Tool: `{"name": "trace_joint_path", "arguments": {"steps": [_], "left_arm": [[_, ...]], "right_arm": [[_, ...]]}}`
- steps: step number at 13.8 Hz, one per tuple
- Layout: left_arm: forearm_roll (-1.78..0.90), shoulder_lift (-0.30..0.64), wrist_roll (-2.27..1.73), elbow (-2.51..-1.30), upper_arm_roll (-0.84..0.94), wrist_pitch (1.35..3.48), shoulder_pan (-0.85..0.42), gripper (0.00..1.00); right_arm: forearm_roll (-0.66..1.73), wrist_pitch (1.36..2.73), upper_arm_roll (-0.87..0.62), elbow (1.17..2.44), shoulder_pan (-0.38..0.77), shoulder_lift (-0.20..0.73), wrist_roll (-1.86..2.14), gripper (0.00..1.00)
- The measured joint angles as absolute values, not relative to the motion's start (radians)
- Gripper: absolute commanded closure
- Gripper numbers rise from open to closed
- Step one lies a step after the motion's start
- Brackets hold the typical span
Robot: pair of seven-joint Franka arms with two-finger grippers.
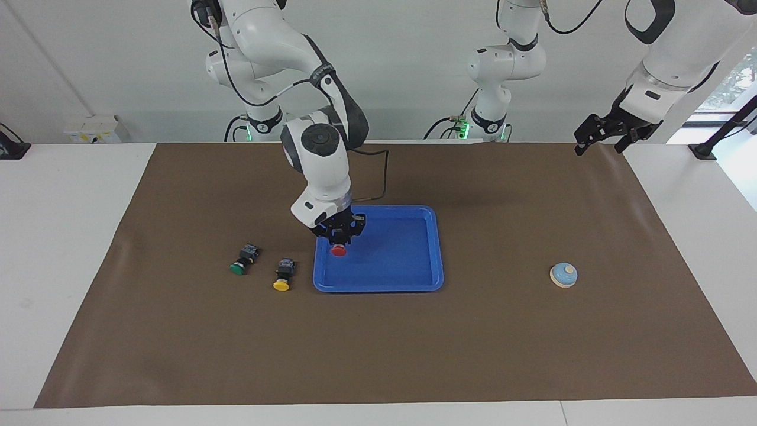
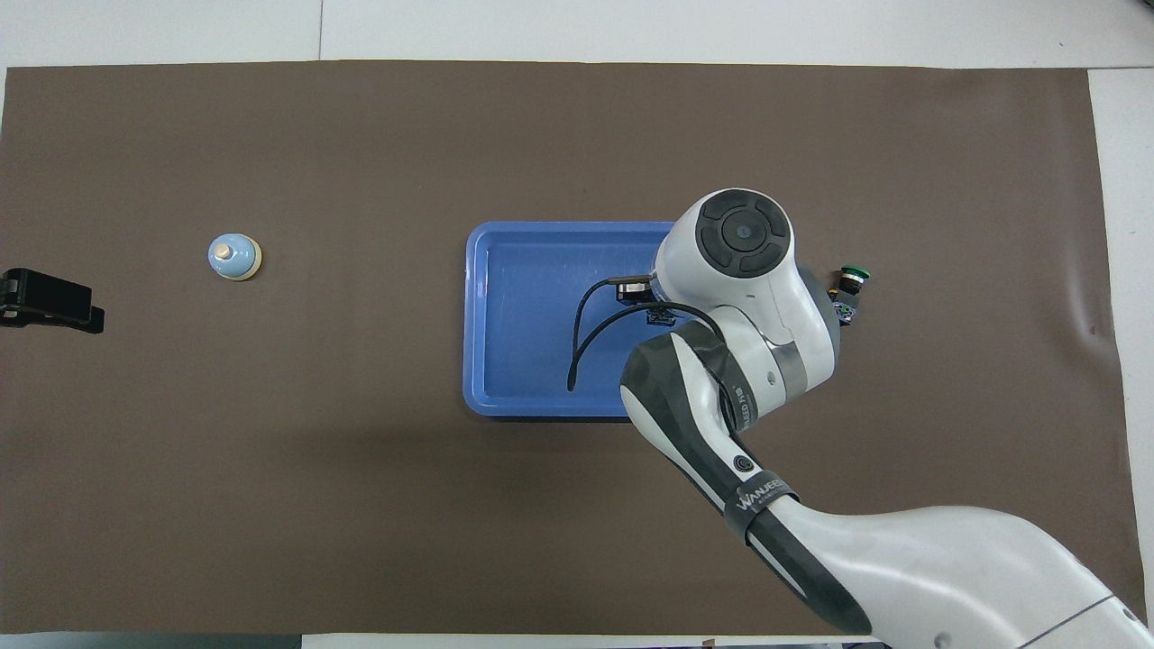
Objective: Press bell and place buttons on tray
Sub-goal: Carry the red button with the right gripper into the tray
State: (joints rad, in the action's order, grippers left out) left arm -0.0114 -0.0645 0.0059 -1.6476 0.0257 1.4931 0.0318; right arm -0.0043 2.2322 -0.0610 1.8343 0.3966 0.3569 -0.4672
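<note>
My right gripper (image 1: 339,236) is shut on the red button (image 1: 338,251) and holds it low over the blue tray (image 1: 439,248), at the tray's edge toward the right arm's end. In the overhead view the arm hides this gripper and the red button; the tray (image 2: 475,315) shows. The green button (image 1: 238,268) and the yellow button (image 1: 282,284) lie on their sides on the mat beside the tray, toward the right arm's end. Only the green button (image 2: 852,273) shows from overhead. The light-blue bell (image 1: 563,274) (image 2: 234,257) stands toward the left arm's end. My left gripper (image 1: 600,145) (image 2: 50,302) waits open, raised over the mat's edge.
A brown mat (image 1: 378,355) covers the table, with white table surface around it. A black cable (image 2: 581,333) hangs from the right wrist over the tray.
</note>
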Motion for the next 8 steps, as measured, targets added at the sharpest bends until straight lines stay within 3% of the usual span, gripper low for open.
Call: {"name": "trace_joint_path", "arguments": {"steps": [7,8], "left_arm": [[-0.011,-0.065,0.006,-1.648,0.026,1.493,0.032,0.00],[-0.011,-0.065,0.006,-1.648,0.026,1.493,0.032,0.00]], "right_arm": [[-0.004,2.330,-0.058,1.901,0.413,0.394,-0.467,1.00],[-0.004,2.332,-0.058,1.908,0.415,0.394,-0.468,0.87]]}}
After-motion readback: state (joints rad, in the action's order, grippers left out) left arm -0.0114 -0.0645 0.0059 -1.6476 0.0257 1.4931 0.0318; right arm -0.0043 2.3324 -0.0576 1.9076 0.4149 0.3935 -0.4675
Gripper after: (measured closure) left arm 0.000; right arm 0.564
